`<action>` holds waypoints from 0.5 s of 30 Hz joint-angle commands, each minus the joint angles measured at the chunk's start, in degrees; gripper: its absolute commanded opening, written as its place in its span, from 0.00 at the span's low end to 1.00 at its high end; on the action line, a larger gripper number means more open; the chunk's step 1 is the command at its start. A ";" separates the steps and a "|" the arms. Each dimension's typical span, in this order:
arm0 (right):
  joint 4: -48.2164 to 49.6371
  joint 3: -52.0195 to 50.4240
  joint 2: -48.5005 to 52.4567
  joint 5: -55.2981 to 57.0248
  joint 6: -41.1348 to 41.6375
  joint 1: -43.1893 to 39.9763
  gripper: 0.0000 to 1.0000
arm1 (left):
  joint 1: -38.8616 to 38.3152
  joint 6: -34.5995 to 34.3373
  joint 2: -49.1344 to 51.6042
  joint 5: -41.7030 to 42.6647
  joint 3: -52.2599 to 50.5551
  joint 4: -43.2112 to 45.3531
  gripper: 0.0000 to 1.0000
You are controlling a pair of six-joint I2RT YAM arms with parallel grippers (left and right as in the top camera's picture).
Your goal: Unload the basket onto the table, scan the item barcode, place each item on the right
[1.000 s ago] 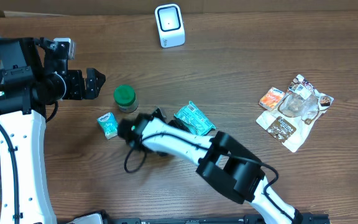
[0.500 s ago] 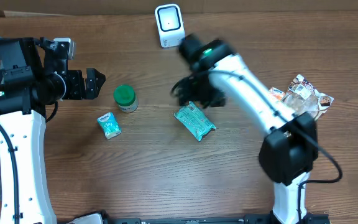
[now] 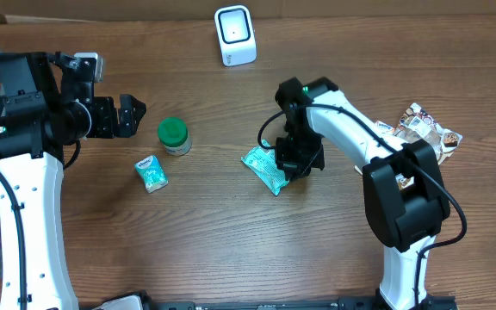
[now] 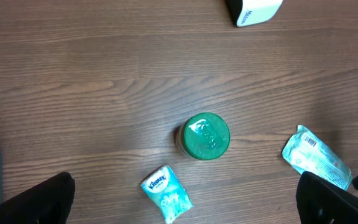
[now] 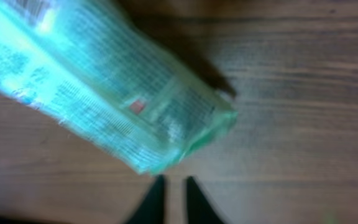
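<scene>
Right gripper point(image 5: 173, 198) is pinched shut on itself, tips parked right at the end of the teal packet point(image 3: 269, 168) but not gripping it as far as I can see. Left gripper point(image 3: 130, 116) is spread wide open, well off to the left of the scanner point(image 3: 235, 35). On the wooden table point(image 3: 188, 250), the pile of snack pouches point(image 3: 407, 155) sits well right of the scanner and nearer the robot. The teal packet lies flat, nearer the robot than the scanner and a touch right. The green-lidded jar point(image 3: 174, 136) and the small tissue pack point(image 3: 150, 172) are nearer and to its left.
</scene>
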 commanded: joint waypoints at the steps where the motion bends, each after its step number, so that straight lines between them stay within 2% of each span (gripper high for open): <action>1: 3.15 -4.61 -0.37 -0.35 1.90 0.11 0.04 | -0.37 0.90 -0.28 0.63 1.27 0.20 1.00; 9: 14.47 -11.23 -0.37 -0.31 4.39 0.11 0.04 | -0.37 0.90 -0.28 0.63 1.27 0.20 1.00; 12: 16.00 -11.08 -0.37 2.93 4.07 -0.02 0.08 | -0.37 0.90 -0.28 0.63 1.27 0.20 1.00; 15: 19.89 -11.08 -0.37 6.56 -2.16 -0.68 0.14 | -0.37 0.90 -0.28 0.63 1.27 0.20 0.99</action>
